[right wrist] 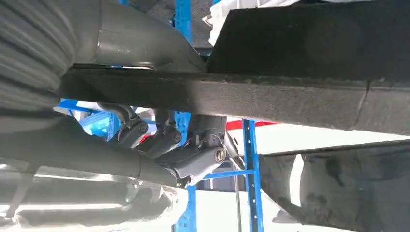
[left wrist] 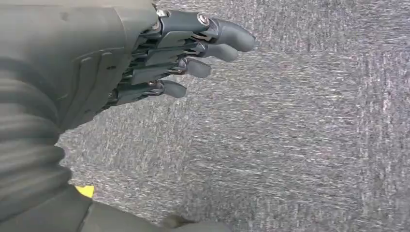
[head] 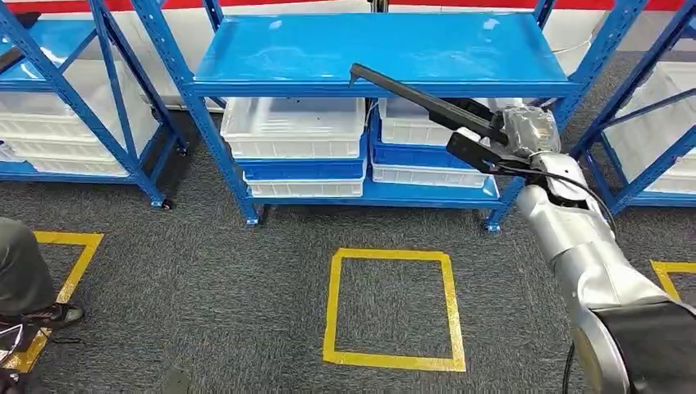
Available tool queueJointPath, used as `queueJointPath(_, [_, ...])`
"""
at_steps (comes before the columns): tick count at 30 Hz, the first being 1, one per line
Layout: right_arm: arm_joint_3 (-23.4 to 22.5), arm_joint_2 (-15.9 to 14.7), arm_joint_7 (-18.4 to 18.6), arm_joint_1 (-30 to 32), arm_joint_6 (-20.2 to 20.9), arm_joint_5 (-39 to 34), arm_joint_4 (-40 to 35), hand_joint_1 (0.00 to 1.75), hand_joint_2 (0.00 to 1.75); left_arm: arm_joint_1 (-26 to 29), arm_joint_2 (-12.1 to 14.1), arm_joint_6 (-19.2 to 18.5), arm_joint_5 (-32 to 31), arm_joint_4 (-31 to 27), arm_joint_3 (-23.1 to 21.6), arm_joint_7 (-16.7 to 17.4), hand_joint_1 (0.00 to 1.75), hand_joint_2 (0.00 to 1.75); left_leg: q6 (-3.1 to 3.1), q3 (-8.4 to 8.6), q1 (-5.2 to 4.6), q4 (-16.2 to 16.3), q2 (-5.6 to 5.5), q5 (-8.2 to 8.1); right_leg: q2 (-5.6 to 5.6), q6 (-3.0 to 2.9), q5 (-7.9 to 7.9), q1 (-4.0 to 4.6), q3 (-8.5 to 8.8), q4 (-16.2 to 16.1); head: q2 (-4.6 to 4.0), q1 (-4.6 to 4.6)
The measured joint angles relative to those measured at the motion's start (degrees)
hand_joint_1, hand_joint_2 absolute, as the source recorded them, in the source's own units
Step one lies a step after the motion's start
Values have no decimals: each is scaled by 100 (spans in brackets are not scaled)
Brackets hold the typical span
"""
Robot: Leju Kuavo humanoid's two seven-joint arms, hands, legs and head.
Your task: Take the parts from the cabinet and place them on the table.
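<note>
Right hand (head: 492, 141) fingers (right wrist: 193, 159) clasp one black part (head: 418, 100) | left hand (left wrist: 96, 72) fingers (left wrist: 212, 48) apart, empty | three yellow squares (head: 392, 308)

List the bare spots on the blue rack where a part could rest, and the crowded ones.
The top blue shelf is bare apart from the tip of the long black part that the right hand holds over its front edge. The lower level is crowded with stacked white bins, leaving little room for a hand to pass.

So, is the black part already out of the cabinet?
Out: the right hand holds the long black part in front of the blue cabinet.
</note>
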Motion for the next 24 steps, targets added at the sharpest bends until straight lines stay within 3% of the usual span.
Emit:
queueJointPath(1, [-2,-2,7,1,4,9,0,175,175,0,0,0,-2,0,0,0,0,175,38,146,-5,-89,0,96,8,-5,44,32,-46,2,0,-2])
queueJointPath(2, [-13,-13,15,0,4,11,-2,175,175,-3,-2,0,-11,0,0,0,0,175,114,444,-23,-448,-5,263,18,1,83,69,-89,1,0,0])
queueJointPath(3, [-24,-22,20,-3,4,11,-4,175,175,-7,-2,0,-20,-2,0,0,0,175,235,828,-58,-970,-25,414,23,-6,120,114,-121,-2,0,-2])
queueJointPath(4, [-30,-26,22,-9,4,9,-10,175,175,-20,2,0,-32,-2,0,0,0,175,404,1180,-133,-1487,-76,433,24,-8,153,137,-135,-4,0,2])
queueJointPath(5, [-33,-32,26,-39,4,7,-17,175,175,-42,25,4,-50,-4,-2,11,0,175,570,1374,-133,-1780,-65,236,11,38,205,125,-174,-31,0,61])
queueJointPath(6, [-35,-50,26,-43,4,7,-17,175,175,-45,6,7,-68,-4,-4,11,0,175,522,1346,-166,-1845,-60,285,-18,72,235,42,-166,-34,0,68])
queueJointPath(7, [-35,-52,26,-46,6,7,-17,175,175,-45,20,11,-70,-4,-4,15,0,175,505,1328,-209,-1856,-80,342,-21,133,282,16,-182,-61,0,24])
queueJointPath(8, [-37,-55,26,-24,6,4,-20,175,175,-44,33,15,-66,-4,-2,28,0,175,520,1338,-241,-1892,-87,409,-14,169,337,-15,-181,-102,0,-5])
queueJointPath(9, [-41,-68,22,-6,4,4,-22,175,175,-38,35,18,-68,-4,-2,33,0,175,598,1356,-253,-2056,-74,553,-11,201,429,43,-161,-213,0,-2])
queueJointPath(10, [-50,-99,20,12,4,4,-24,175,175,-51,31,22,-70,-4,0,35,0,175,569,1428,-142,-2302,-28,714,-8,158,353,55,-201,-168,0,-4])
queueJointPath(11, [-61,-124,7,-3,7,7,-24,175,175,-66,22,22,-70,-7,0,35,0,175,643,1374,-142,-2374,-23,833,9,97,74,74,-356,31,0,15])
queueJointPath(12, [-66,-131,-2,-13,4,7,-26,175,175,-87,20,31,-70,-7,0,37,0,175,623,1306,-120,-2372,-17,890,17,60,-181,65,-456,366,0,22])
queueJointPath(13, [-72,-162,-7,-12,9,4,-26,175,175,-90,0,20,-70,-7,0,46,0,175,539,1213,-102,-2369,-10,946,15,62,-463,37,-594,852,0,24])
queueJointPath(14, [-74,-186,-7,-6,11,7,-26,175,175,-90,-11,22,-70,-7,0,46,0,175,480,1144,-88,-2367,-9,987,14,93,-608,3,-682,1209,0,24])
queueJointPath(15, [-77,-190,-7,3,13,9,-26,175,175,-87,-31,22,-70,-7,0,48,0,175,421,1059,-56,-2345,-1,1044,13,179,-624,-34,-728,1515,0,22])
queueJointPath(16, [-76,-199,-7,17,17,11,-26,175,175,-88,-33,24,-70,-7,0,48,0,175,377,991,-29,-2325,5,1081,13,270,-531,-70,-692,1585,0,20])
queueJointPath(17, [-76,-208,-7,20,17,20,-26,175,175,-89,-44,26,-70,-7,0,48,0,175,304,858,34,-2253,16,1129,11,454,-260,-119,-479,1390,0,26])
queueJointPath(18, [-76,-208,-7,17,17,22,-28,175,175,-92,-55,26,-70,-7,0,48,0,175,257,739,88,-2158,25,1157,4,584,-76,-174,-201,1012,0,20])
queueJointPath(19, [-79,-208,-7,16,17,24,-30,175,175,-96,-57,28,-70,-7,0,48,0,175,217,626,123,-2057,34,1172,-6,655,-56,-230,67,604,0,24])
queueJointPath(20, [-79,-197,-4,6,17,22,-33,175,175,-106,-18,33,-70,-13,2,48,0,175,137,470,61,-1951,29,1185,9,698,-384,-151,312,278,0,64])
queueJointPath(21, [-81,-183,-4,6,20,24,-41,175,175,-107,-16,33,-70,-13,0,48,0,175,93,404,74,-1854,36,1211,62,542,-459,-95,269,186,0,116])
queueJointPath(22, [-90,-192,2,27,24,26,-46,175,175,-101,-41,39,-72,-13,0,39,0,175,77,340,45,-1838,4,1257,34,483,-459,-177,213,206,0,57])
queueJointPath(23, [-92,-186,2,51,22,29,-48,175,175,-85,-44,37,-72,-13,0,46,0,175,76,314,63,-1834,-2,1322,37,435,-435,-157,163,275,0,9])
queueJointPath(24, [-92,-175,4,92,24,26,-46,175,175,-67,-28,39,-70,-11,2,48,0,175,67,278,76,-1855,5,1395,35,363,-395,-150,97,308,0,24])
